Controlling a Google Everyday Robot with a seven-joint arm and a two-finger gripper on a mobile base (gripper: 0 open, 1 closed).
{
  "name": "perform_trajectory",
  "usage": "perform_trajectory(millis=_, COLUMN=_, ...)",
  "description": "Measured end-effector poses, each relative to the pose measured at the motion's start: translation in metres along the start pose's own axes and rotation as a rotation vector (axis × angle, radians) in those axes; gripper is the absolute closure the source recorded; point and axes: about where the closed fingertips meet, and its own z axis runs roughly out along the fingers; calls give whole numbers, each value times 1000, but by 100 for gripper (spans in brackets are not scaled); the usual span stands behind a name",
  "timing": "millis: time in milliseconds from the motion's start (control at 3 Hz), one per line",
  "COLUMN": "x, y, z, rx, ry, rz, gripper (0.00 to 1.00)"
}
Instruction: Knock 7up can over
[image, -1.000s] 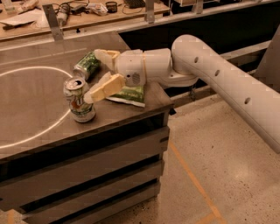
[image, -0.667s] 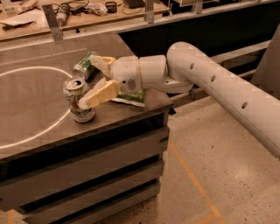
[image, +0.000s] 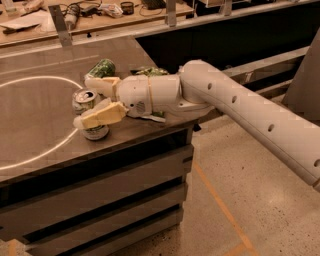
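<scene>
7up can (image: 95, 132) standing upright near front edge of desk (image: 35, 115), hand (image: 83, 102) spread either side of it. We are risking pinning can rather than tipping it, or sliding it off front edge.

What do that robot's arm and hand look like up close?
The arm is a thick, smooth white tube with small dark round holes along it. Its hand, by the 7up can on the table, has two pale yellowish, wedge-shaped fingers. No cables show.

Gripper (image: 84, 101) (spread wide), astride 7up can (image: 95, 132)
</scene>
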Motion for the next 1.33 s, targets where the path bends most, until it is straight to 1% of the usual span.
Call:
perform_trajectory(millis=333, x=5, y=4, z=1, rx=3, ry=-21, rz=6, gripper=47)
perform_trajectory(millis=667, x=10, y=7, z=-2, rx=9, ry=-41, rz=17, gripper=51)
perform_trajectory(millis=1000, x=13, y=7, z=-4, rx=11, ry=-50, rz=25, gripper=64)
perform_trajectory(millis=1333, x=6, y=1, z=-8, rx=2, ry=-16, rz=12, gripper=88)
